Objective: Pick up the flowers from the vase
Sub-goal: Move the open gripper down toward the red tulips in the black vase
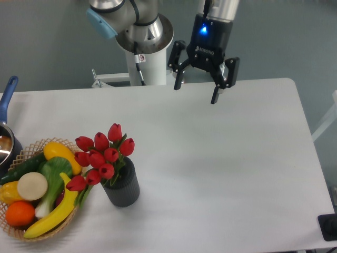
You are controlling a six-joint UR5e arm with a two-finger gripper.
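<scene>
A bunch of red closed tulip flowers (100,155) with green stems stands in a small dark grey ribbed vase (122,187) at the front left of the white table (226,168). The bunch leans left, toward the basket, and is wider than the vase. My gripper (196,94) hangs above the far middle of the table, well behind and to the right of the flowers. Its two black fingers are spread apart and hold nothing.
A woven wicker basket (13,231) with yellow, green and orange fruit and vegetables stands at the front left, close beside the vase. A pot with a blue handle (7,95) is at the left edge. The arm's white base (147,63) stands behind the table.
</scene>
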